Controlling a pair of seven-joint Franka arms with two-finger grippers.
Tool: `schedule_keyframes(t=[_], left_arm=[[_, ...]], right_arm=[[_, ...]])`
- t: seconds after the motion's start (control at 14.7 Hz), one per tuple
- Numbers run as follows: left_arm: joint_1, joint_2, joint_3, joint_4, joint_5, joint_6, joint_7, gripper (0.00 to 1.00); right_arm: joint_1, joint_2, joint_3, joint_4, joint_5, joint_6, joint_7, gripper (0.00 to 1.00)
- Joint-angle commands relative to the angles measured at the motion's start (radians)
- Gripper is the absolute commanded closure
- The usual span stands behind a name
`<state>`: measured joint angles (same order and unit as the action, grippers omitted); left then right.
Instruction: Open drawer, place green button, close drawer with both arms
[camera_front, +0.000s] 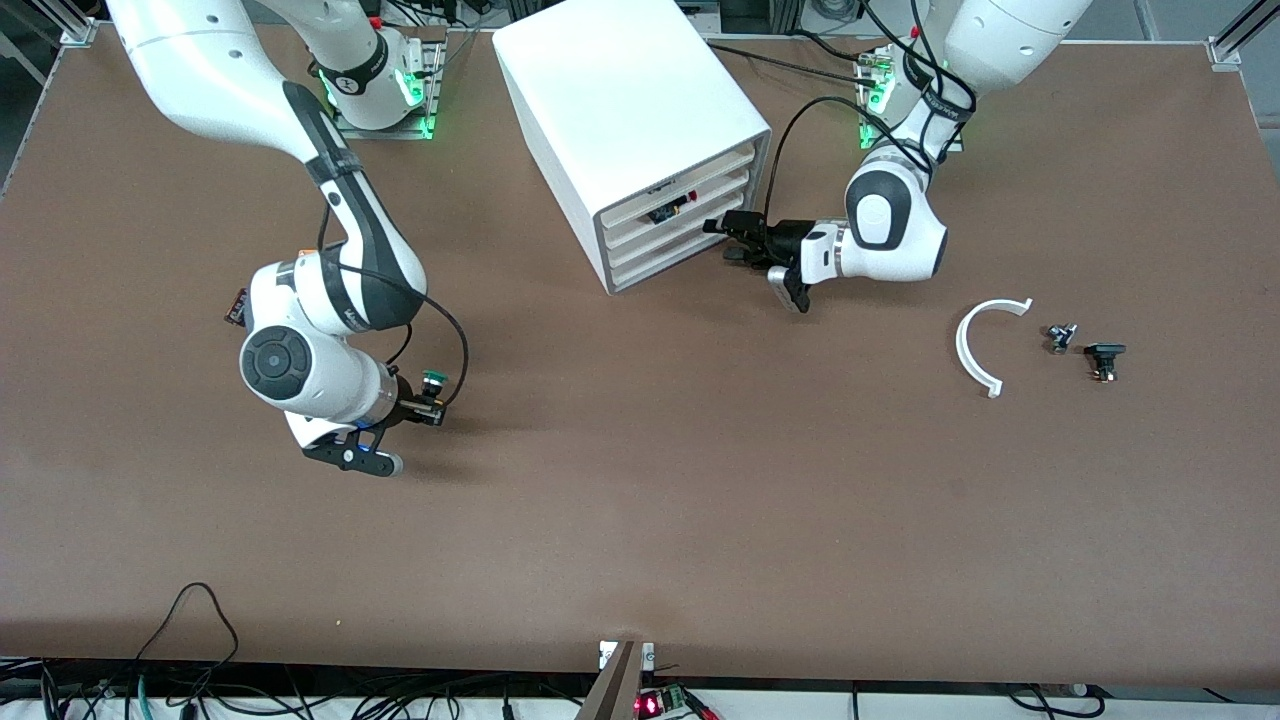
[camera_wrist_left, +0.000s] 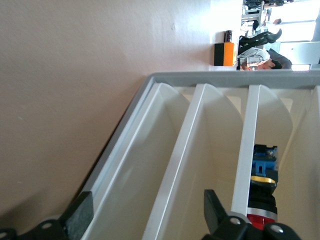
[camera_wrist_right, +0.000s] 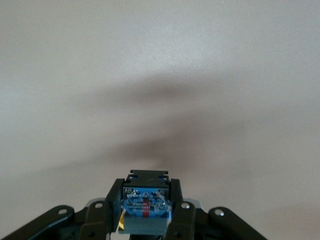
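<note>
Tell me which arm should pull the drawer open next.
Left. The left gripper is open right at the cabinet's drawer fronts, level with the third drawer. The right gripper is shut on the button, away toward its own end of the table.

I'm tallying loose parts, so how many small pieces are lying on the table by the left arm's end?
3: a white curved piece, a small dark part beside it, and a black capped part closest to that end. Others may be hidden inside the cabinet.
</note>
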<state>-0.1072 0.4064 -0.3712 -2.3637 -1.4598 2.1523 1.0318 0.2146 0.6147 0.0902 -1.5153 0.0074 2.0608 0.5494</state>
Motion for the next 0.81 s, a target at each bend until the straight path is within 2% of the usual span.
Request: schedule_keyframes(t=[0.0, 0.2, 0.27, 0.41, 0.48, 0.61, 0.75], left_arm=[[0.015, 0.020, -0.029, -0.025, -0.086, -0.049, 0.092, 0.12], [0.064, 0.095, -0.029, -0.026, -0.094, -0.156, 0.197, 0.15], [0.069, 0.115, -0.029, -0.026, -0.094, -0.179, 0.238, 0.23], [0.070, 0.127, -0.029, -0.026, -0.097, -0.181, 0.263, 0.49], [0.072, 0.127, -0.029, -0.026, -0.096, -0.181, 0.263, 0.69], [0.070, 0.132, -0.029, -0.026, -0.097, -0.181, 0.263, 1.00], [0.070, 0.132, -0.029, -0.026, -0.096, -0.181, 0.263, 1.00]], right_arm=[[0.023, -0.041, 0.000, 0.056, 0.019, -0.105, 0.070, 1.00], [0.055, -0.047, 0.000, 0.171, 0.017, -0.244, 0.145, 1.00], [0.068, -0.046, 0.000, 0.212, 0.016, -0.286, 0.171, 1.00], [0.088, -0.046, -0.001, 0.254, 0.013, -0.314, 0.216, 1.00], [0.089, -0.047, 0.000, 0.271, 0.014, -0.329, 0.237, 1.00], [0.103, -0.046, 0.000, 0.314, 0.016, -0.359, 0.279, 1.00], [0.124, -0.046, 0.000, 0.355, 0.017, -0.383, 0.342, 1.00]])
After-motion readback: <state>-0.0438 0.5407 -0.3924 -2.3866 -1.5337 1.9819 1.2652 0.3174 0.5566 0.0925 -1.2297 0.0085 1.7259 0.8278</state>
